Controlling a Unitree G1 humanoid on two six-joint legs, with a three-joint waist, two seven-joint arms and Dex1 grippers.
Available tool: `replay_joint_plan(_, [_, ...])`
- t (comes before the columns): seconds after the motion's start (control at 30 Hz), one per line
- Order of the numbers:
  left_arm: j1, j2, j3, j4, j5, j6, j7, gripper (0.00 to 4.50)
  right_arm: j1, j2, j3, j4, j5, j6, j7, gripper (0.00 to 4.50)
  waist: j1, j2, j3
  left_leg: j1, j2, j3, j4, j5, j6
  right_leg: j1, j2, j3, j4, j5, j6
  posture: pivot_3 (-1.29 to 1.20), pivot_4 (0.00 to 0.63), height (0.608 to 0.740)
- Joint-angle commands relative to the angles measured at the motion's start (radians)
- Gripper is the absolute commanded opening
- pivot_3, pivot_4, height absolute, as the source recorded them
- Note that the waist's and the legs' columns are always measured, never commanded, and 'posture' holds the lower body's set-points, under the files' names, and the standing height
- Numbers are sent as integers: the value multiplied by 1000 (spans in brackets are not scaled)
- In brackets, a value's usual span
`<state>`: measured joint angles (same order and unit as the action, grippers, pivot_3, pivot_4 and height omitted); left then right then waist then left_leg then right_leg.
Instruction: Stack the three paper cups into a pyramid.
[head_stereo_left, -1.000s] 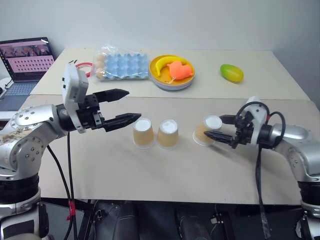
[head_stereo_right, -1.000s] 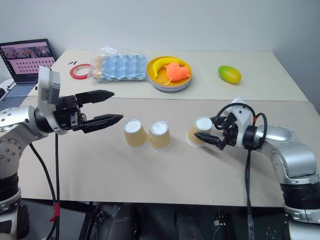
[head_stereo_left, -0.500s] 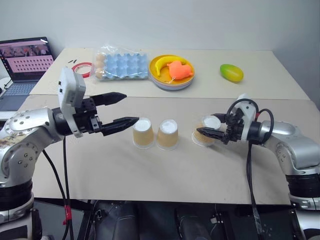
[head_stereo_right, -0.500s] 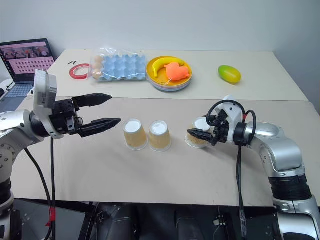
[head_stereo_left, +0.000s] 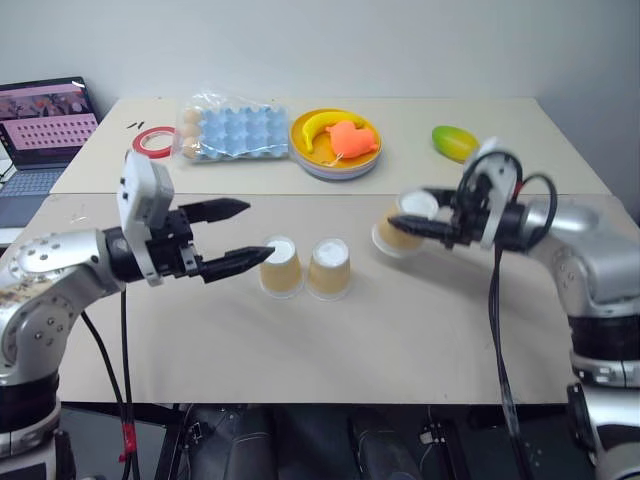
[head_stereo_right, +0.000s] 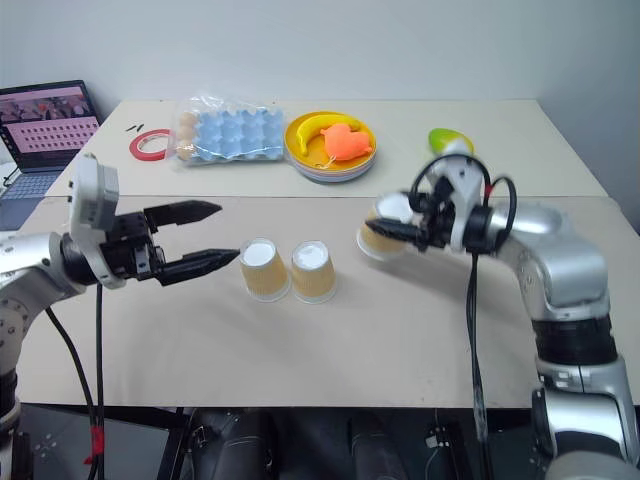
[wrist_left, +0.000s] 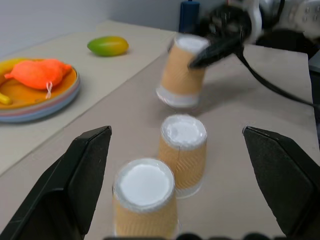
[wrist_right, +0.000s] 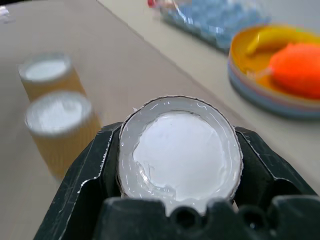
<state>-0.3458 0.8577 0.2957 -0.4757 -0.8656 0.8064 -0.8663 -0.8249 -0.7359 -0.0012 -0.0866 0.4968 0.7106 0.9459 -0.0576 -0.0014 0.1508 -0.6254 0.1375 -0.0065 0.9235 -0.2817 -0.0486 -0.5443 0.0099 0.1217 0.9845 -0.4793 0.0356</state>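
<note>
Nearest, two cups (head_stereo_left: 305, 267) stand upside down and touching on the table (head_stereo_left: 400, 340), evidently the pyramid's base. Just beside them the left gripper (head_stereo_left: 232, 237) hovers with fingers wide apart, empty. Farther right, the right gripper (head_stereo_left: 425, 222) is clamped on the third cup (head_stereo_left: 398, 230), tilted clear of the table, presumably for placing on top.

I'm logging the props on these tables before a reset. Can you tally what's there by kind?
Paper cups: 3, two upside down side by side, one in the right gripper
Egg tray: 1
Stack of plates: 1
Banana: 1
Orange toy: 1
Mango: 1
Tape roll: 1
Laptop: 1
Total: 10
</note>
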Motion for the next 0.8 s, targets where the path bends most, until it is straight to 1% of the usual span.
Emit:
replay_joint_plan(0.03, [20, 13, 44, -62, -32, -9, 13, 4500, -138, 20, 51, 19, 23, 37, 71, 2611, 0, 0, 0, 0, 0, 0, 0, 0, 0, 0, 0, 0, 0, 0, 0, 0, 150, 641])
replay_joint_plan(0.17, [48, 17, 62, -80, -45, -5, 25, 4500, -282, 77, 110, 42, 61, 101, 155, 2611, 0, 0, 0, 0, 0, 0, 1, 0, 0, 0, 0, 0, 0, 0, 0, 0, 150, 641])
replay_joint_plan(0.27, [61, 22, 72, -88, -57, -4, 32, 4500, -336, 128, 163, 42, 98, 143, 225, 2611, 2, 0, 0, 0, 0, 0, 1, 0, 0, 0, 0, 0, 1, 0, -1, 0, 150, 641])
replay_joint_plan(0.4, [73, 26, 75, -101, -67, -3, 44, 4500, -357, 163, 195, 56, 115, 164, 276, 2611, 4, 0, 0, 0, 0, 0, 1, 0, 0, 0, 0, -1, 1, 0, -1, 0, 150, 641])
replay_joint_plan(0.6, [87, 33, 87, -118, -93, 3, 64, 4500, -352, 195, 269, 131, 46, 95, 329, 2611, 9, 0, 0, 1, 0, 0, 1, 0, 0, 0, 0, -1, 1, 0, -1, 0, 150, 641])
replay_joint_plan(0.8, [100, 34, 91, -132, -111, 4, 86, 4500, -384, 220, 294, 256, -27, 21, 370, 2611, 9, 0, 0, 0, 0, 0, 1, 0, 0, 0, 0, -1, 1, 0, -1, 0, 150, 641])
